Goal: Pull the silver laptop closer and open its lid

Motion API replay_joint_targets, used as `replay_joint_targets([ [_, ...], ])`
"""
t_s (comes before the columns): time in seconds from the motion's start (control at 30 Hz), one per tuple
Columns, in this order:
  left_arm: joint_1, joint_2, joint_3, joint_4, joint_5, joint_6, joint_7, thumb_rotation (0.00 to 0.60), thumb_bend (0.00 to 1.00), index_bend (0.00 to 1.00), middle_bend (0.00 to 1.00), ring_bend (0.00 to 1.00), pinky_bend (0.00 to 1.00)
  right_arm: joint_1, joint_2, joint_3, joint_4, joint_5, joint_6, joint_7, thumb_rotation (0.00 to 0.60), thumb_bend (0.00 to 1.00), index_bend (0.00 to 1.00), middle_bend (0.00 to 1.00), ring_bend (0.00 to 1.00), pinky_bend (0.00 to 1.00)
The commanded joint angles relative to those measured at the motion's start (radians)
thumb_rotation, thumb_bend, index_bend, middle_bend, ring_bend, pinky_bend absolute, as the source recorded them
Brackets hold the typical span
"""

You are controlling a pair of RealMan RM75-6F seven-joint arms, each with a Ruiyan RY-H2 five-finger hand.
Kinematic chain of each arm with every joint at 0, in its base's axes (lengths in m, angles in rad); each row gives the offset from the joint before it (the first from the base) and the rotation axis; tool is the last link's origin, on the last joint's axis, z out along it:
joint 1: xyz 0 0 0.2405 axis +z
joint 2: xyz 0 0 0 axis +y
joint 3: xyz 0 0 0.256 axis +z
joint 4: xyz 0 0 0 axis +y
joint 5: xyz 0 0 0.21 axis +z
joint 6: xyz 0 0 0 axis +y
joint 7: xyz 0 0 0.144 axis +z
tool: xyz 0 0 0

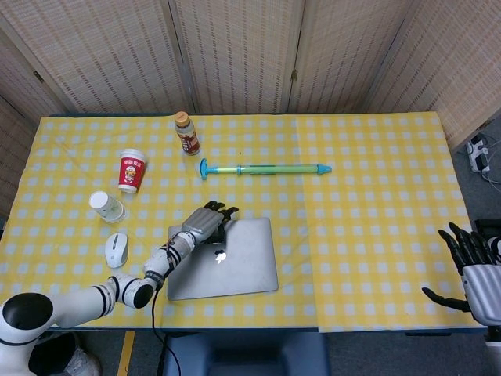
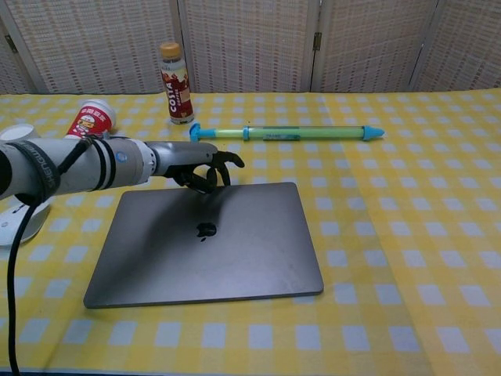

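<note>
While the lid is down, the scene reads as follows.

Silver laptop (image 2: 205, 244): a flat, matte grey metal slab with rounded corners and a dark logo at its centre; it lies closed on the table near the front edge, a little left of the middle.
Left hand (image 2: 202, 167): dark fingers on a smooth silver-grey shell, reaching in from the left. The fingers are curled downward and apart over the laptop's far edge, close to its middle, grasping nothing. Whether the fingertips touch the lid cannot be told.
Left hand, head view (image 1: 210, 222): it sits at the middle of the laptop's far edge, the ribbed forearm running back toward the front left of the table.
Right hand (image 1: 473, 264): off the table's right side, low in the head view, dark fingers spread and empty.
Tablecloth (image 2: 407, 219): yellow and white checked fabric covering the table.
Syringe-shaped tube (image 2: 286, 132): long, translucent green with blue ends, lying crosswise beyond the laptop.
Bottle (image 2: 175, 73): upright, brown label, tan cap, behind the tube's left end.
Red paper cup (image 1: 131, 170): lying on its side, white rim.
White cup (image 1: 107, 206): upright, left of the laptop.
Mouse (image 1: 116, 249): white, rounded, just beside the left forearm.
</note>
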Motion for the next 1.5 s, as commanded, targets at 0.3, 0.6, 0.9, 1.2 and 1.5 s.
replay_joint_targets([
  [0.3, 0.018, 0.027, 0.006, -0.101, 0.108, 0.036, -0.039, 0.360, 0.96, 0.08, 0.28, 0.11, 0.00, 0.001, -0.006, 0.004, 0.012, 0.006, -0.004, 0.008, 0.496, 0.16, 0.00, 0.00, 0.01, 0.00],
  [0.6, 0.074, 0.092, 0.006, -0.163, 0.189, 0.167, -0.048, 0.406, 0.77, 0.01, 0.24, 0.07, 0.00, 0.008, -0.005, 0.008, 0.017, -0.002, -0.003, 0.021, 0.497, 0.16, 0.00, 0.00, 0.02, 0.00],
  [0.9, 0.182, 0.226, 0.041, -0.280, 0.330, 0.381, -0.034, 0.470, 0.45, 0.00, 0.19, 0.06, 0.00, 0.025, -0.004, 0.017, 0.018, -0.016, -0.008, 0.027, 0.499, 0.16, 0.00, 0.00, 0.02, 0.00],
  [1.2, 0.347, 0.364, 0.137, -0.379, 0.512, 0.637, -0.052, 0.473, 0.31, 0.00, 0.14, 0.04, 0.00, 0.056, 0.013, 0.024, 0.008, -0.029, -0.036, 0.041, 0.499, 0.16, 0.00, 0.00, 0.02, 0.00],
  [1.5, 0.441, 0.370, 0.255, -0.342, 0.722, 0.764, -0.083, 0.501, 0.31, 0.00, 0.13, 0.05, 0.00, 0.088, 0.025, 0.023, -0.014, -0.046, -0.068, 0.045, 0.500, 0.16, 0.00, 0.00, 0.02, 0.00],
])
